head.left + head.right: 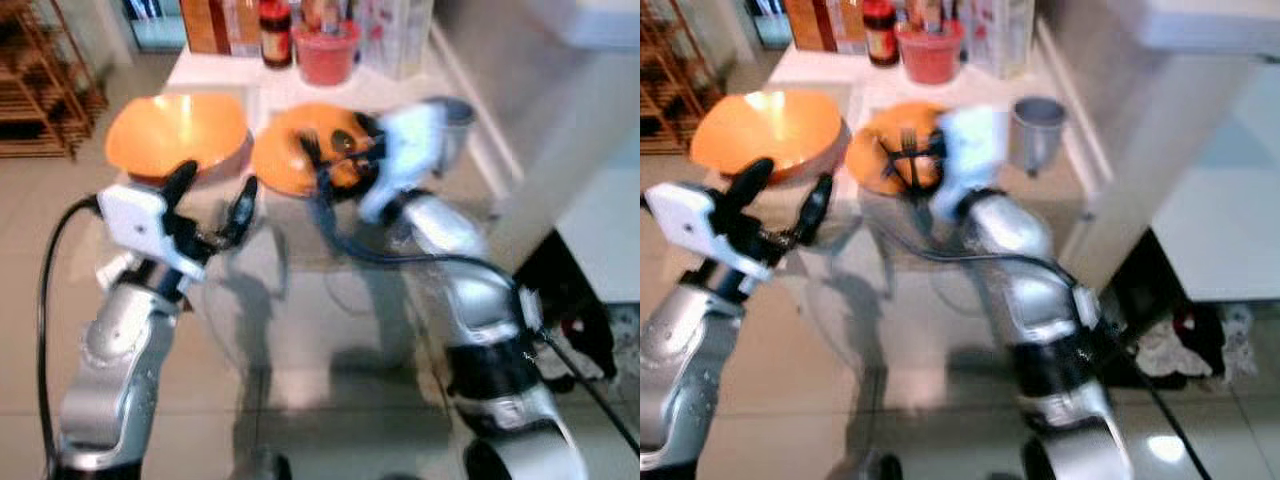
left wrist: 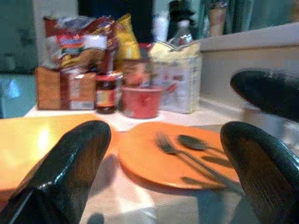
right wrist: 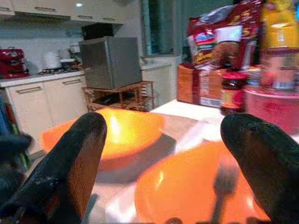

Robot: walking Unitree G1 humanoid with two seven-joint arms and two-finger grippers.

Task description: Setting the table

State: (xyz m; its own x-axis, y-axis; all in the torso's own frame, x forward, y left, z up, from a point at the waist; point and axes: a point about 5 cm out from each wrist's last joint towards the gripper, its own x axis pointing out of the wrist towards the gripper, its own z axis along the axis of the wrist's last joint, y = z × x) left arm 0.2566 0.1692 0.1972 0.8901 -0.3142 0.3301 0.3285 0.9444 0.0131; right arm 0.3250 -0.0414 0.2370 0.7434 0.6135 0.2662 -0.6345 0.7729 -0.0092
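— Plate (image 2: 175, 156), where is it?
— At my twelve o'clock on the white table (image 1: 300, 300), orange, with a fork (image 2: 180, 154) and spoon (image 2: 198, 143) lying on it; an orange bowl (image 1: 178, 135) sits at its nine o'clock.
— Your claws?
— My right gripper (image 3: 163, 158) hangs spread over the plate. My left gripper (image 1: 212, 205) is spread too, near the bowl, holding nothing.

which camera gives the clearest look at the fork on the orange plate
The left wrist view: the fork lies unobstructed beside a spoon on the orange plate. Both eye views blur it behind the right gripper; the right wrist view smears it.
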